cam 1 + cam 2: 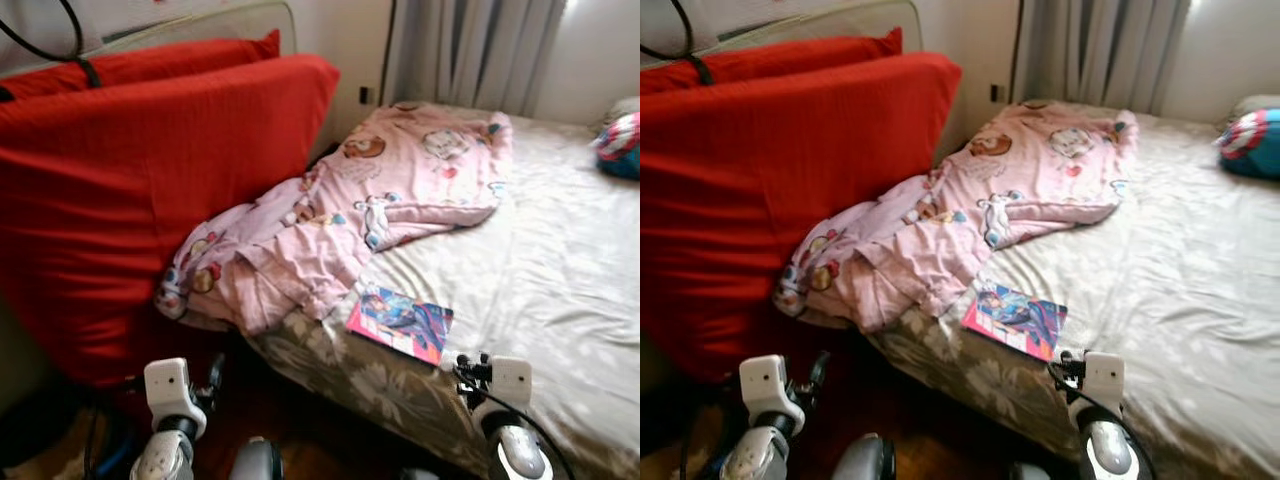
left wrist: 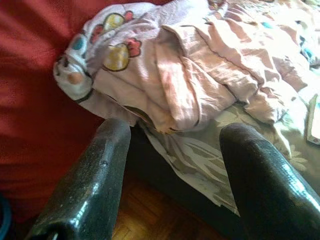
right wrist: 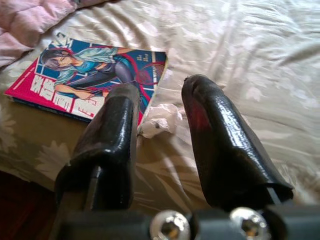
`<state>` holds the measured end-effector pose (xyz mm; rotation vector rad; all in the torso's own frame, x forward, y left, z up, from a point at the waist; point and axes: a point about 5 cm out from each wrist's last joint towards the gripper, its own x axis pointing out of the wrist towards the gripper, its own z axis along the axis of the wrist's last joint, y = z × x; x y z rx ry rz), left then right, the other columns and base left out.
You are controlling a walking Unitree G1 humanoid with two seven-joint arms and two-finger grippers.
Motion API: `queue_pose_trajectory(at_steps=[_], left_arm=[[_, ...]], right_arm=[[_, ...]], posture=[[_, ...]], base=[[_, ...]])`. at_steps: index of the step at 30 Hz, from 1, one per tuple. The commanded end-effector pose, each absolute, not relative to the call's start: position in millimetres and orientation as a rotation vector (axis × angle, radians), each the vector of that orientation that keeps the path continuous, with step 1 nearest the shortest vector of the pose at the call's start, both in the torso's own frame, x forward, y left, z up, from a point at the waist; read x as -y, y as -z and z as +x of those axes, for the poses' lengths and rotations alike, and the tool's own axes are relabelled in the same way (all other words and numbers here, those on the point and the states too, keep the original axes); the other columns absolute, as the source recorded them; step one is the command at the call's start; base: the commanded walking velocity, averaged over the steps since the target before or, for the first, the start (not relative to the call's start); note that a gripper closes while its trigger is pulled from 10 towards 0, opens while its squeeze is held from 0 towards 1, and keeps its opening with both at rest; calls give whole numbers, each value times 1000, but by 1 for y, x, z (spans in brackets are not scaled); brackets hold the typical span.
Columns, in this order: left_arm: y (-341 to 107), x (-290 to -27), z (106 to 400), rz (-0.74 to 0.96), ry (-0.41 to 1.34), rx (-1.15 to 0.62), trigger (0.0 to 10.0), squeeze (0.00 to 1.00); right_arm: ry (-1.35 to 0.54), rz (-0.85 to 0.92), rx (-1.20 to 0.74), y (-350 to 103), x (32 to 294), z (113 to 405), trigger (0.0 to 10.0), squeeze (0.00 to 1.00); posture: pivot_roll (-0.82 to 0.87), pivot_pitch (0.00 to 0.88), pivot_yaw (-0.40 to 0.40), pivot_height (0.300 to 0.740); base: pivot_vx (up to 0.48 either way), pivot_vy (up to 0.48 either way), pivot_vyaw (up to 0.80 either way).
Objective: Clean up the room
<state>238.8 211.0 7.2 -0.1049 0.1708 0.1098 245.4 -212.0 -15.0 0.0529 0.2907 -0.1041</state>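
2 grippers (image 3: 160, 100), 1 book (image 3: 90, 75), 1 blanket (image 1: 350, 210).

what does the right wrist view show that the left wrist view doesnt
The right wrist view alone shows the comic book's full cover lying flat on the floral bedsheet, a small crumpled white scrap beside it, and the open right gripper above that scrap. The left wrist view alone shows the red cushion and the open left gripper. Both show the pink cartoon-print blanket and the sheet.
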Motion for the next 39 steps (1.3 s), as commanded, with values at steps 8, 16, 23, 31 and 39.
queue_pose_trajectory(at_steps=[8,16,23,31,39], left_arm=[[-11,-213,243,-109,-111,-155,10000,0],[-11,-212,243,-100,-104,-163,10000,0],[-10,-213,243,-101,-107,-165,10000,0],[-11,-215,243,-99,-116,-162,10000,0],[-12,-216,243,-94,-118,-163,10000,0]], right_arm=[[87,53,-276,12,207,250,10000,0],[104,53,-287,14,209,249,10000,0],[109,49,-294,15,210,248,10000,0],[108,46,-299,15,209,248,10000,0],[114,51,-306,16,207,248,10000,0]], posture=[[-19,0,19,684],[-18,0,17,684],[-18,8,17,684],[-12,19,16,684],[-8,20,19,684]], base=[[0,0,0],[0,0,0],[0,0,0],[0,0,0],[198,0,0]])
